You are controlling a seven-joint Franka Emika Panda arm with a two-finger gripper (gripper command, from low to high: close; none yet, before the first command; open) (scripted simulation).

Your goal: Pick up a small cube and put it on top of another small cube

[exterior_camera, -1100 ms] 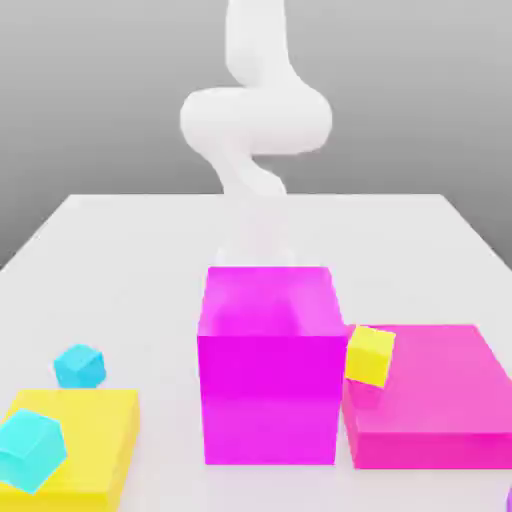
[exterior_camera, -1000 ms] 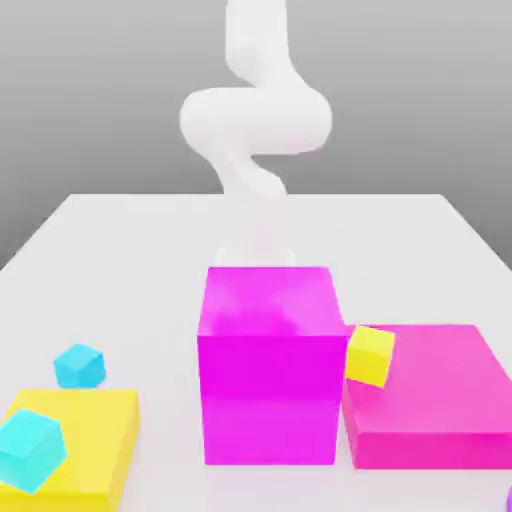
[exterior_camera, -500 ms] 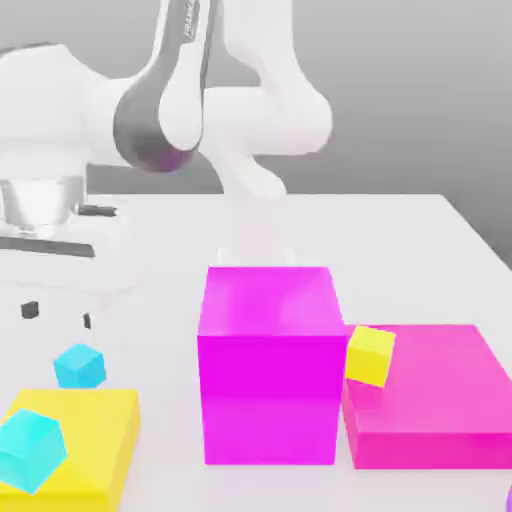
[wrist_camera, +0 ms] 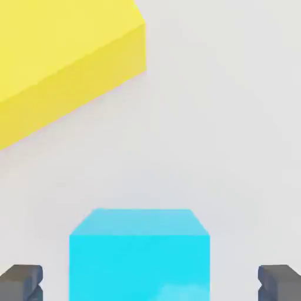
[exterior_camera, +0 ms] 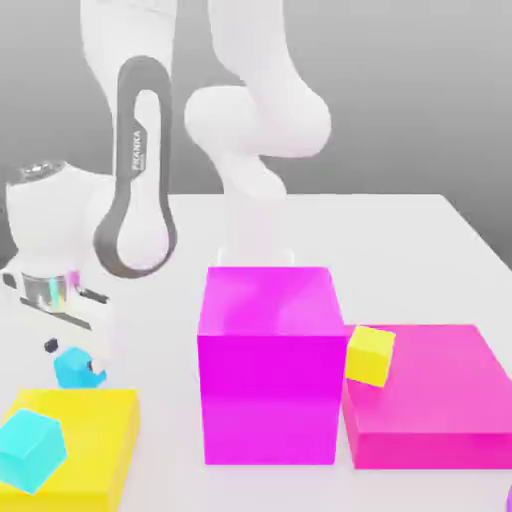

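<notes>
The small saturated cyan cube (exterior_camera: 70, 372) sits on the white table at the exterior view's left, just behind a flat yellow slab (exterior_camera: 95, 420). My gripper (exterior_camera: 73, 357) has come down over it, open, with one finger on each side of the cube. In the hand view the cube (wrist_camera: 140, 253) lies between the dark fingertips (wrist_camera: 20, 282), with a gap on both sides. A paler cyan cube (exterior_camera: 30, 450) rests tilted on the yellow slab. A small yellow cube (exterior_camera: 370, 355) leans at the edge of a flat magenta slab (exterior_camera: 430, 400).
A big magenta cube (exterior_camera: 270, 365) stands in the middle, close to the magenta slab at the exterior view's right. The yellow slab (wrist_camera: 59, 59) lies near the gripper in the hand view. White table (exterior_camera: 400, 240) stretches behind the blocks.
The arm has swung from behind the big magenta cube to the exterior view's left and lowered the hand over the small cyan cube. The cubes have not moved.
</notes>
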